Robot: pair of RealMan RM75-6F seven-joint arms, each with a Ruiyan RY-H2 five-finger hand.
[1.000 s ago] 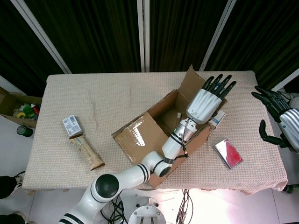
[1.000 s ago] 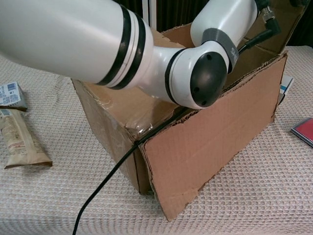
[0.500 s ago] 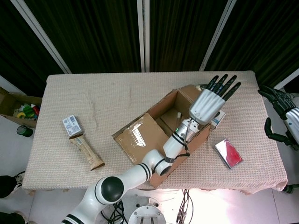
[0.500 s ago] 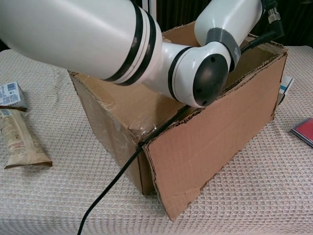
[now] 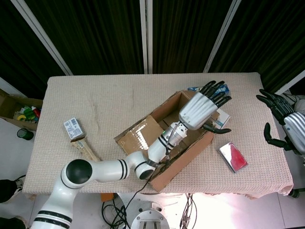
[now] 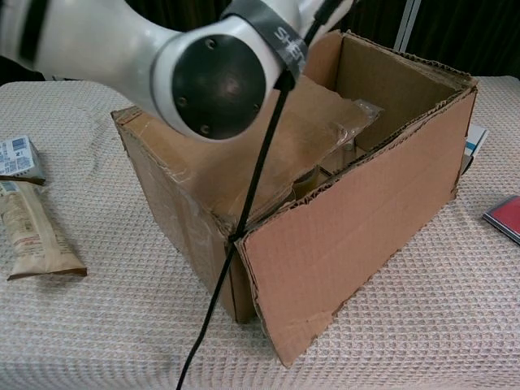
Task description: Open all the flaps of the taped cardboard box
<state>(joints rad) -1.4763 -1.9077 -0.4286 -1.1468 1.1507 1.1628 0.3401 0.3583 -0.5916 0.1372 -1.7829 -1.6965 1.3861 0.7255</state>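
The cardboard box [image 5: 164,125] stands mid-table with its top open; a taped flap [image 5: 139,137] lies at its left end. In the chest view the box [image 6: 357,219] shows a front flap hanging down and a taped flap [image 6: 305,122] slanting over the inside. My left hand [image 5: 201,108] is above the box's right end, fingers stretched out and apart, thumb over the right wall, holding nothing. The left elbow [image 6: 213,77] fills the top of the chest view and hides the hand there. At the table's far right edge is my right hand [image 5: 286,121], fingers apart and empty.
A red-topped flat box [image 5: 233,157] lies right of the cardboard box. A white-and-blue carton [image 5: 222,118] sits against its right wall. A small blue-white carton [image 5: 72,128] and a brown packet [image 5: 86,149] lie at the left. A blue item [image 5: 224,88] lies behind the box.
The far right flap, upright a second ago, is down and out of sight. My left hand came back over the box's right end; its elbow swung left. The right hand shifted slightly.
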